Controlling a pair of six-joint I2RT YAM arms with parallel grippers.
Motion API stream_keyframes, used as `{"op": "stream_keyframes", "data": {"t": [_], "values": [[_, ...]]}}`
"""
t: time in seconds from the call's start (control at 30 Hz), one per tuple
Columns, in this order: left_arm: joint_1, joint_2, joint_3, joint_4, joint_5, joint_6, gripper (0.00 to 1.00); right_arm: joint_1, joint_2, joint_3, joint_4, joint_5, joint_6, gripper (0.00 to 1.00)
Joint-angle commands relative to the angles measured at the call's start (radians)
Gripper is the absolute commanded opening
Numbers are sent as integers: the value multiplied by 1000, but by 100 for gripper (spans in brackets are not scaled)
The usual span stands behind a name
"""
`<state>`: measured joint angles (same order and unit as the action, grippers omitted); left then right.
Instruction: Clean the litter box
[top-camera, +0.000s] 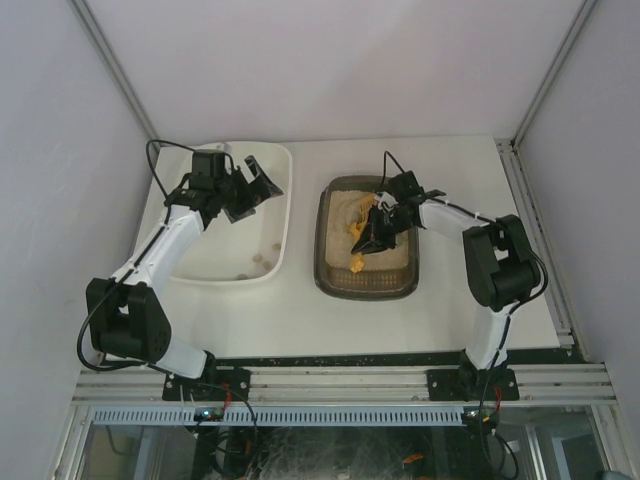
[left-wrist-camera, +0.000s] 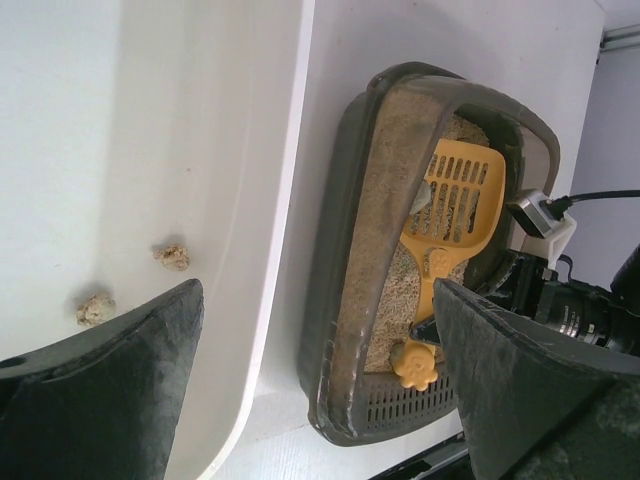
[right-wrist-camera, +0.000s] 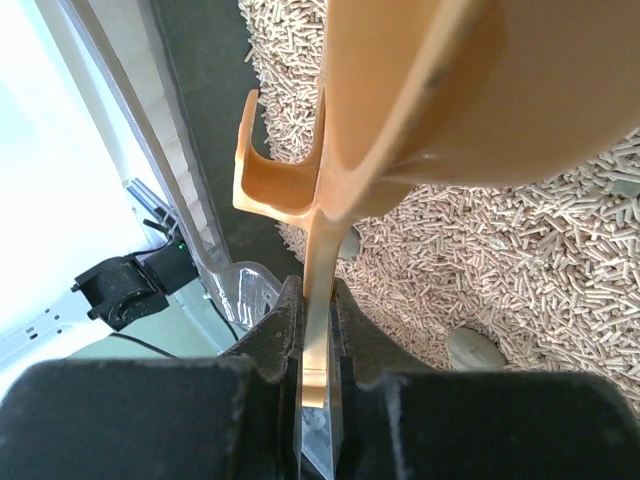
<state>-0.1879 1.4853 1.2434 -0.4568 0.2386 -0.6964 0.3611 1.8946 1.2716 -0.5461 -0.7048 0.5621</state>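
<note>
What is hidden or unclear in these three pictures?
Top view: clumps in the white tub too small to count; left gripper covers part.
Right wrist view: orange scoop cut off at the top edge; its load is hidden.
Left wrist view: own fingers hide part of the tub.

Olive-brown litter box (left-wrist-camera: 335, 290), orange scoop (left-wrist-camera: 440, 238)

Bright, even, diffuse light fills the overhead view, leaving only faint soft shadows on the white surface (top-camera: 300, 320). In the right wrist view, the close yellow-orange plastic scoop (right-wrist-camera: 450, 90) is blurred, and the left edge is washed out.
</note>
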Motion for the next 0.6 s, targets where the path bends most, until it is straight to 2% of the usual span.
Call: {"op": "stream_keyframes", "data": {"t": [0.0, 0.17, 0.27, 0.33, 0.47, 0.57], "values": [[-7, -30, -15, 33, -17, 20, 100, -1, -76, -47, 14, -44, 3, 0], [-5, -38, -2, 20, -61, 83, 100, -5, -157, -104, 22, -54, 8, 0], [-6, -66, 14, 12, -126, 145, 100, -5, -218, -169, 87, -97, 40, 0], [-7, -100, 10, 23, -178, 188, 100, -6, -270, -240, 190, -154, 78, 0], [-5, -177, -34, 50, -251, 275, 100, -7, -414, -458, 546, -186, 205, 0], [-6, -223, -64, 44, -288, 341, 100, -15, -471, -500, 615, -210, 206, 0]]}}
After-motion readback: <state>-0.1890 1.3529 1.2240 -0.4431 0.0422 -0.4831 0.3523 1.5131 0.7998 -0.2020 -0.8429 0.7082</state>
